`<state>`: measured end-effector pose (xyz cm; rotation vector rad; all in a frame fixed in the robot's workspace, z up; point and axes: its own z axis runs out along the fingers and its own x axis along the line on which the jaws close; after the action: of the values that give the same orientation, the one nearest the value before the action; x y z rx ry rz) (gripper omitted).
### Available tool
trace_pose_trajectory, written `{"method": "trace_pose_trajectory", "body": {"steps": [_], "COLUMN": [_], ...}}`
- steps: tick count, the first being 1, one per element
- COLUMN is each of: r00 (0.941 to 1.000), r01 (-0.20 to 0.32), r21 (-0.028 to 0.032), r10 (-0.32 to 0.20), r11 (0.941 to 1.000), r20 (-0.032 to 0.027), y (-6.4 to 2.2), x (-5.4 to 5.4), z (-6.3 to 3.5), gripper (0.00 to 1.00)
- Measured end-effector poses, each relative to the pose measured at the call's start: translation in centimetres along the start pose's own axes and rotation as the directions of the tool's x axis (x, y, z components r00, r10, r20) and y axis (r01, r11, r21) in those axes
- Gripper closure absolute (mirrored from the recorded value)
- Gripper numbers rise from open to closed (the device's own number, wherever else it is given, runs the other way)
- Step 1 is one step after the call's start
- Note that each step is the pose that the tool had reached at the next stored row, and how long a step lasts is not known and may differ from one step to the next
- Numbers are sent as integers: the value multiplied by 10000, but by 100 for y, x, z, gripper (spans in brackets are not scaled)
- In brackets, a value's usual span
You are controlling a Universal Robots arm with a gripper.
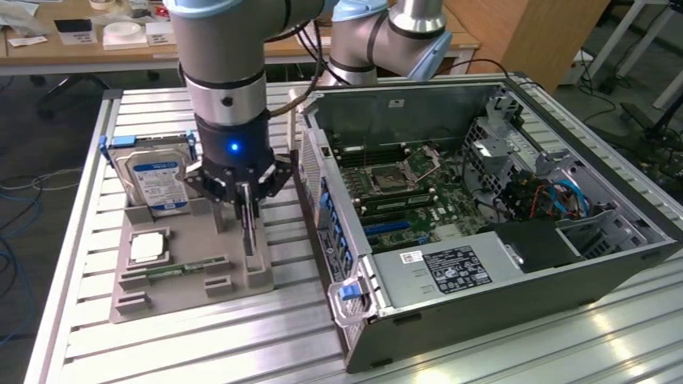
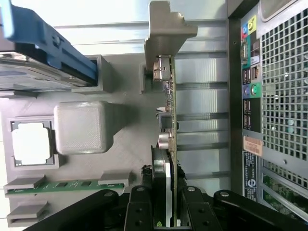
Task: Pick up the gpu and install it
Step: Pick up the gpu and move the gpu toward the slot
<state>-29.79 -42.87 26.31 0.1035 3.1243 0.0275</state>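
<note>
A: Where is the gpu (image 2: 172, 125) just now?

B: It stands on its long edge in a slot of the grey holder tray (image 1: 160, 300), along the tray's edge nearest the computer case (image 1: 481, 320). Its pale metal bracket (image 2: 166, 29) rises at one end.

A: Why on edge and not flat?

B: My guess is that it leaves both faces free, so the gripper (image 1: 248, 228) can come straight down over it. That also matches how a card enters a board slot.

A: And the hand itself?

B: In the wrist view the dark fingers (image 2: 159, 192) sit one on each face of the card, closed in against it. I judge it to be a grasp near the end away from the bracket. I cannot tell whether the card has left its slot.

A: What else is in the tray?

B: A hard drive (image 1: 155, 180) stands upright at the far corner on the exterior view's left. A processor chip (image 1: 147, 248) lies flat in its recess. A green memory stick (image 1: 176, 270) lies along the near edge. Each has its own seat, which likely keeps the parts from shifting.

A: Is the case ready?

B: It lies on the slatted bench (image 1: 160, 356) with its side open upward, so the motherboard (image 1: 405, 200) is exposed.
</note>
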Motion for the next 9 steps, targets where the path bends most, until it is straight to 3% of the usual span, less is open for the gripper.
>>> {"method": "trace_pose_trajectory", "body": {"steps": [9], "r00": [10000], "r01": [0], "r21": [1], "r10": [0], "r11": [10000], "r20": [0], "y": [6], "x": [-5], "z": [-324], "gripper": [72]}}
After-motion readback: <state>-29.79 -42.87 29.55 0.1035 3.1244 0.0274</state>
